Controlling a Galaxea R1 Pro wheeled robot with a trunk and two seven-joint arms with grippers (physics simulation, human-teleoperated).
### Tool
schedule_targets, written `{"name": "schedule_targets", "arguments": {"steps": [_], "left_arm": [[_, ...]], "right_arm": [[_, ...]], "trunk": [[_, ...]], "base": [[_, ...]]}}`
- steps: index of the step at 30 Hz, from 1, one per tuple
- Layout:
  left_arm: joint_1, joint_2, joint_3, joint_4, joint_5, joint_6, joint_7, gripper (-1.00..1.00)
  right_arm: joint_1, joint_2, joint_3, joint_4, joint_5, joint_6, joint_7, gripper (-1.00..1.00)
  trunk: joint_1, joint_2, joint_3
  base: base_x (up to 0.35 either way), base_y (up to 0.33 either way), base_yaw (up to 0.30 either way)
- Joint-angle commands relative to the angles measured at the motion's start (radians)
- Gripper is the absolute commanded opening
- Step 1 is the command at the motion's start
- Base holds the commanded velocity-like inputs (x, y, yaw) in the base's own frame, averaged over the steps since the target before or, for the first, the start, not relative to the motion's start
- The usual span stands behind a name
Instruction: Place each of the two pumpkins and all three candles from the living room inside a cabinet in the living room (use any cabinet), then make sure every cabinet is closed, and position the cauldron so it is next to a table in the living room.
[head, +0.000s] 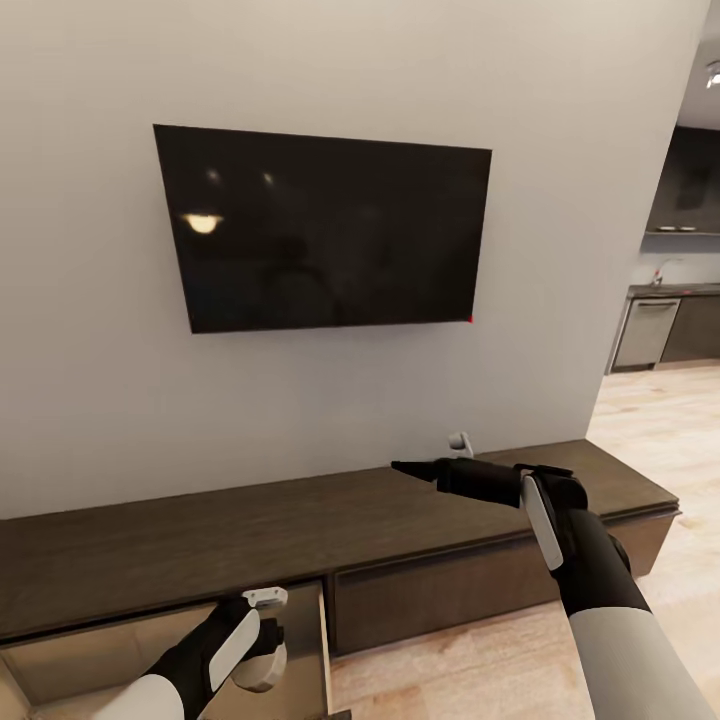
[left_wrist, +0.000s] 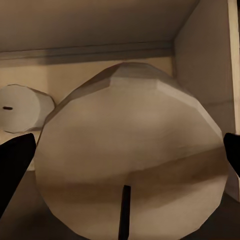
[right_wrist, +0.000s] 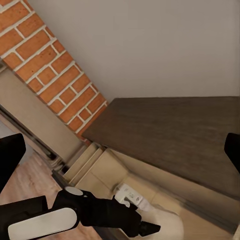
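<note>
My left hand (left_wrist: 122, 155) in open cabinet (head: 300, 520) drawer, gripping candle (left_wrist: 130, 155) | second candle (left_wrist: 22, 107) lies beyond, near back wall | right hand (head: 415, 468) open over cabinet top, farther away

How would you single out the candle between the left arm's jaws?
Under the wall TV runs a long dark cabinet, its left drawer pulled out. Inside its pale interior, the candle between the left gripper is large and close, wick toward the camera; a second candle lies farther back.
</note>
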Motion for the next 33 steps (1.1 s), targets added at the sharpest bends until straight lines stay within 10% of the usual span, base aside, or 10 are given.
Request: {"name": "schedule_targets", "arguments": {"steps": [1, 33], "left_arm": [[-0.001, 0.001, -0.005, -0.002, 0.008, 0.002, 0.008, -1.0], [-0.001, 0.004, -0.002, -0.003, 0.008, 0.002, 0.008, -1.0]], "right_arm": [[-0.001, 0.0, 0.0, 0.0, -0.001, 0.004, 0.002, 1.0], [-0.001, 0.0, 0.0, 0.003, 0.0, 0.001, 0.004, 1.0]], "trunk": [[0.004, -0.008, -0.004], [0.126, -0.232, -0.105]], "base": [[0.0, 0.0, 0.0], [0.0, 0.0, 0.0]]}}
